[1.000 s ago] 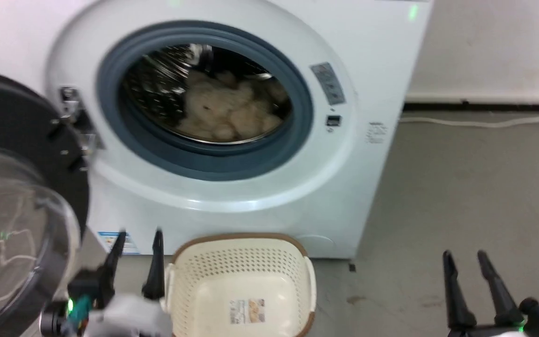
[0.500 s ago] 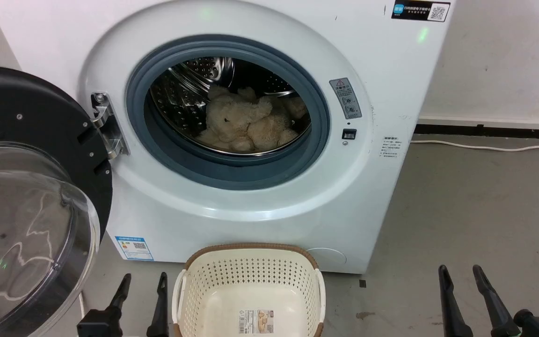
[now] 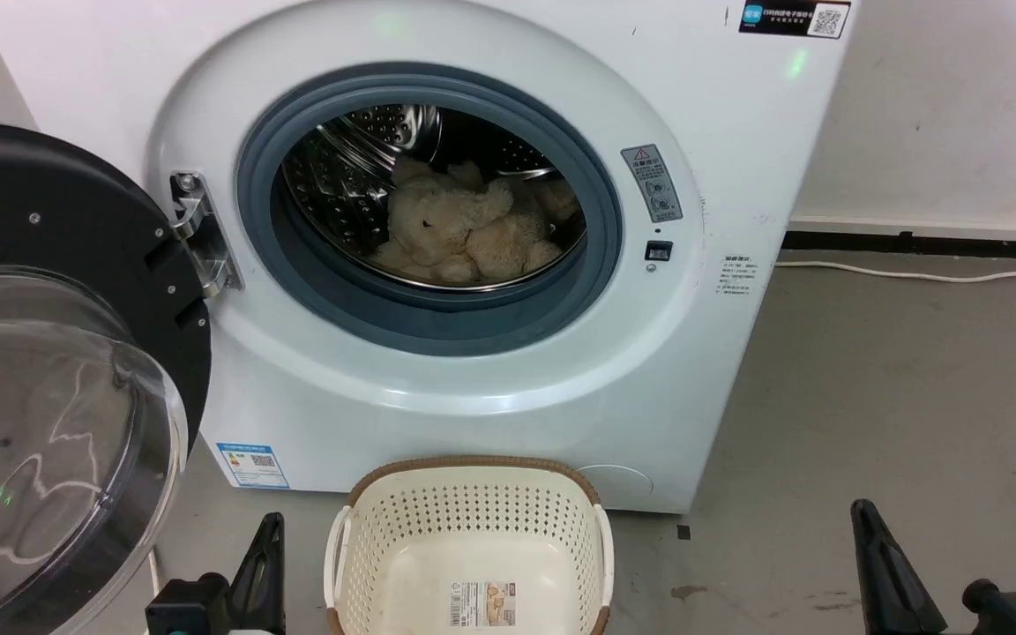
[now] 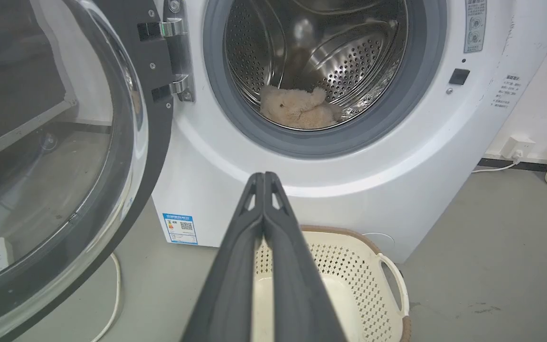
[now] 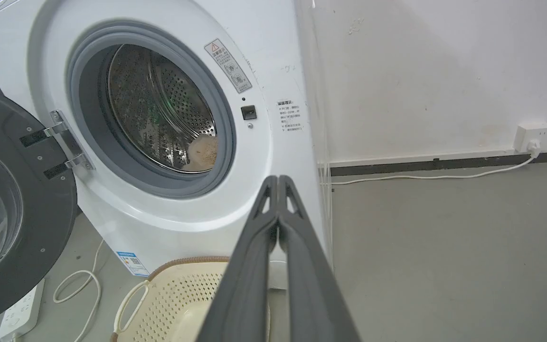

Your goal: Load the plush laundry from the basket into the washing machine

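Plush laundry (image 3: 455, 231) lies inside the drum (image 3: 340, 176) of the washing machine (image 3: 473, 388), whose door (image 3: 58, 229) hangs open on the left. Below the opening, the basket (image 3: 473, 462) stands on the floor (image 3: 870, 370), its label sticker (image 3: 483, 603) bare. Left claw (image 4: 264, 176) and right claw (image 5: 278, 179) flank it, each clenched empty, fingers (image 4: 235, 266) pressed together

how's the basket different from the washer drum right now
The basket is cream plastic with a brown rim; the drum is shiny steel. The basket opens upward; the drum opens forward. The plush laundry lies in the drum; the basket's bottom shows just a label sticker. Both have perforated walls.
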You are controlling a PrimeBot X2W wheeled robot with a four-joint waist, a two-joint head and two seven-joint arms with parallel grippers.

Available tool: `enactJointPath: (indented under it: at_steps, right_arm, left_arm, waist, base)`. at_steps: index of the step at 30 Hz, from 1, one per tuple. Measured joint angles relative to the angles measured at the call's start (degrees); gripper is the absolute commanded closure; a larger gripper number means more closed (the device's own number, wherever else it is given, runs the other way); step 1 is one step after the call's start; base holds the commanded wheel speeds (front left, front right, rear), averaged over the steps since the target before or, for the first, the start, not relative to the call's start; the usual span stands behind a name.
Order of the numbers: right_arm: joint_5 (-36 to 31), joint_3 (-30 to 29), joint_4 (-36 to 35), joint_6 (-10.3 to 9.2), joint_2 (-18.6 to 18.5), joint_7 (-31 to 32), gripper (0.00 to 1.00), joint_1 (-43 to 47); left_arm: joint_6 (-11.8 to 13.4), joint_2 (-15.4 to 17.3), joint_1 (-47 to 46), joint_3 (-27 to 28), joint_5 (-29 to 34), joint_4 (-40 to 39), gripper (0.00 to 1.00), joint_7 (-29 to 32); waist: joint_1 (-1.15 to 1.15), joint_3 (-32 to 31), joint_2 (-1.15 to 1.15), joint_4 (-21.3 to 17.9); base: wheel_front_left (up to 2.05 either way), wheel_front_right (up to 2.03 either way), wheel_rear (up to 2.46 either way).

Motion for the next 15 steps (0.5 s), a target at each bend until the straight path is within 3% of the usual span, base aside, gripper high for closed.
enactJointPath:
  at_steps: [15]
  right_arm:
    - [-1.7,0.1,-0.1,0.00,0.0,1.7,1.00,-0.9]
  left_arm:
    - [-0.5,-0.7,-0.2,0.8,1.8,-1.3,1.00,1.6]
  waist:
    - [0.00,0.3,0.00,0.0]
  base:
    - [0.00,0.00,0.00]
